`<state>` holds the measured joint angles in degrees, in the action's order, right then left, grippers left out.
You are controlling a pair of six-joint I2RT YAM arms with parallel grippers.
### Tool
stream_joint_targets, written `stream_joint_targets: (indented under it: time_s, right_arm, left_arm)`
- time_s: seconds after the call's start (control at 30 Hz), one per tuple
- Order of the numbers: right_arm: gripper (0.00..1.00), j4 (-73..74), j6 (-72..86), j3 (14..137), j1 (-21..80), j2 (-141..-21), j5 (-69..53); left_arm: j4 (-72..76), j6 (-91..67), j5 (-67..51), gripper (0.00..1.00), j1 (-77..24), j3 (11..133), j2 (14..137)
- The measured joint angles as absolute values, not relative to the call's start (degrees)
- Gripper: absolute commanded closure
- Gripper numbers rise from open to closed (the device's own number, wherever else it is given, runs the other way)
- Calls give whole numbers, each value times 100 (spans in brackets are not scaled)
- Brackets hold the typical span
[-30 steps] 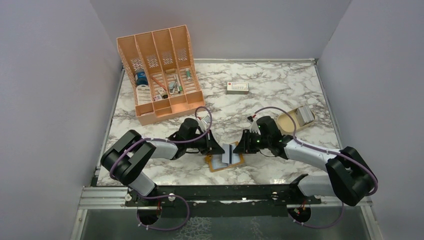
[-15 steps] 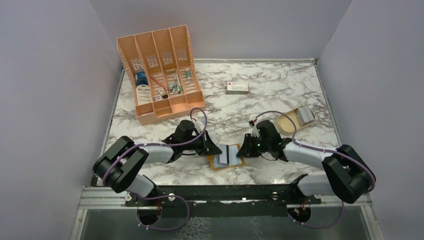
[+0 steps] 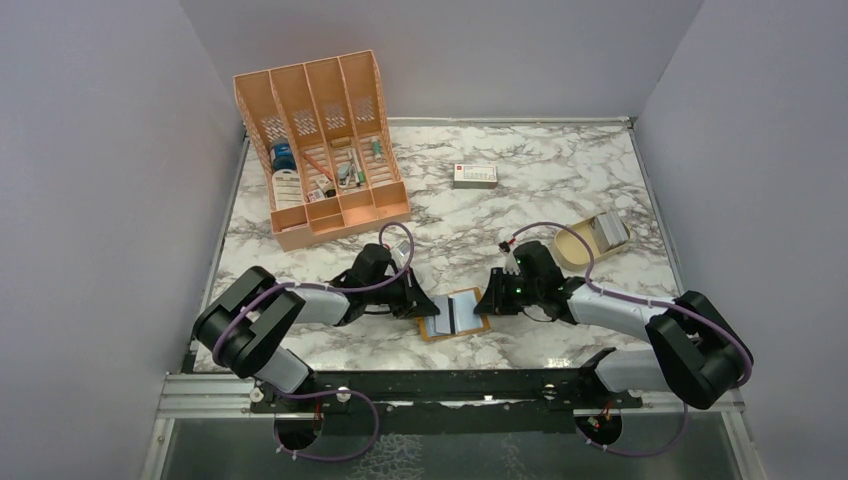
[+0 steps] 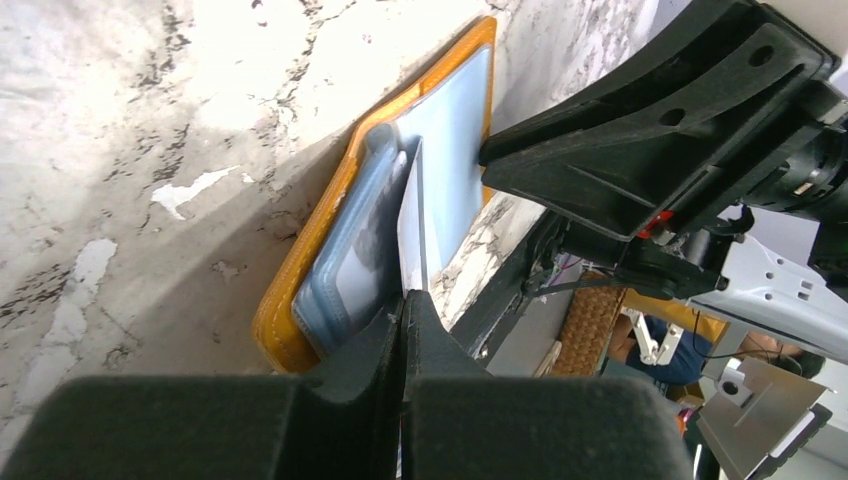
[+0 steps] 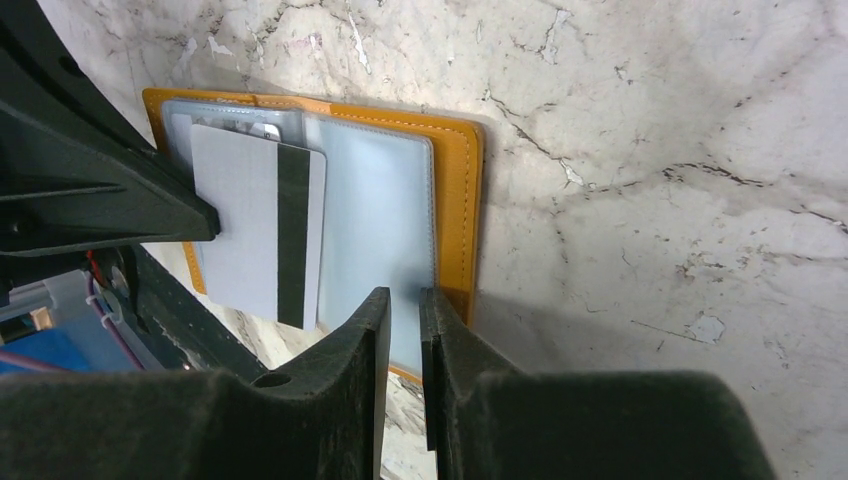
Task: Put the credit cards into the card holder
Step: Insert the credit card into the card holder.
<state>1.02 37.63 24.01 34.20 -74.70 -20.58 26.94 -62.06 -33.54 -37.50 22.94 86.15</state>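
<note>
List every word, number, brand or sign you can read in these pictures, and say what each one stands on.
No text here can be read.
White box: a red mark and rows of print, too small to read.
Card: a dark stripe only, no lettering shows.
Holder: no lettering shows.
Things in the organiser: any labels are too small to read.

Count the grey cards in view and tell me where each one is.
2 at least: one card in the left gripper, over the open wallet; a grey stack in the tan dish, number unclear. More may hide in wallet pockets.
</note>
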Motion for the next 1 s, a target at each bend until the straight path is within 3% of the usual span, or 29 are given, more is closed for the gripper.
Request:
stream_joint_targets:
  time_s: [1.0]
  right_arm:
    - [83,104,3763,2392,3420,-7452,-2043]
  left_arm:
    - [2110,-6521,-3026,100,-3750,2290,8527]
